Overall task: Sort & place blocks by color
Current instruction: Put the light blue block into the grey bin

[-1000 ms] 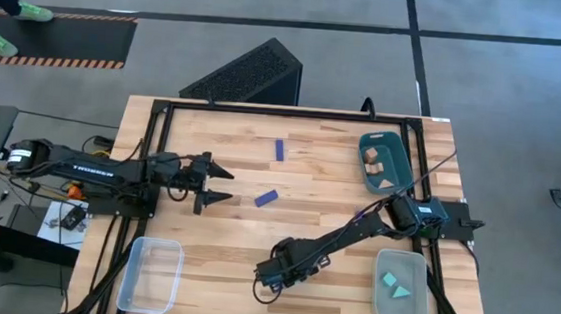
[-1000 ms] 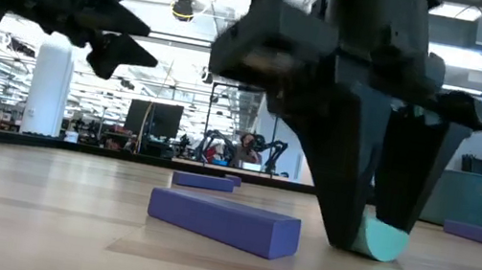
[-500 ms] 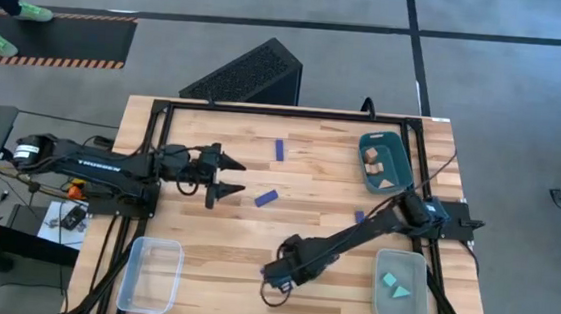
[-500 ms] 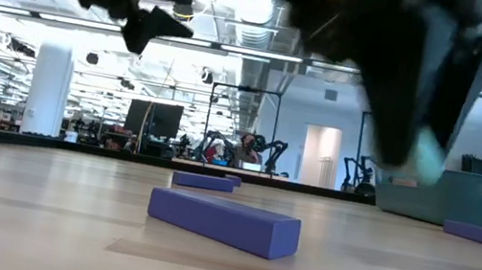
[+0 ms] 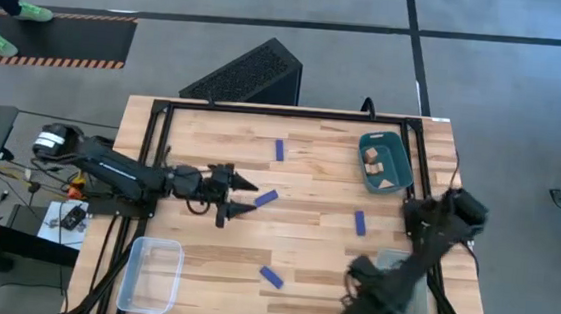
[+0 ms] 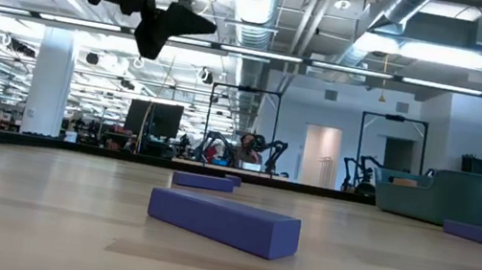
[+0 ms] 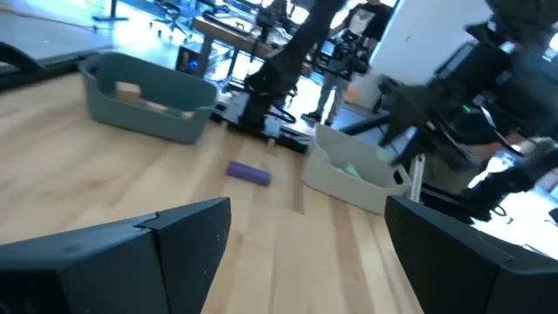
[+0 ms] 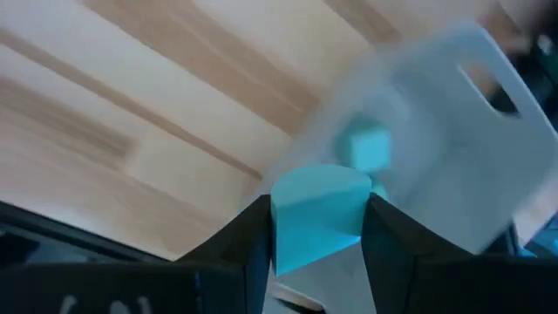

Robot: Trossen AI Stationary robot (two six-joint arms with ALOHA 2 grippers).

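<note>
So the right gripper (image 8: 318, 231) is pinching a light teal block (image 8: 318, 214) between its fingers, hanging over the clear tray (image 5: 411, 303) at about 4 o'clock on the table (image 5: 304, 239); another teal piece (image 8: 368, 148) already lies in that tray. The left gripper (image 5: 242, 196) hovers near the table's middle at roughly 9 o'clock, fingers spread wide with nothing in them, just beside a dark blue bar (image 5: 265, 197). Other blue bars lie at 12 o'clock (image 5: 280, 150), 3 o'clock (image 5: 360, 222) and 6 o'clock (image 5: 271, 277). Wooden pieces (image 5: 373, 162) lie in the dark teal bin (image 5: 387, 140) at 1 o'clock. A second clear tray (image 5: 151, 275) is at 8 o'clock.
</note>
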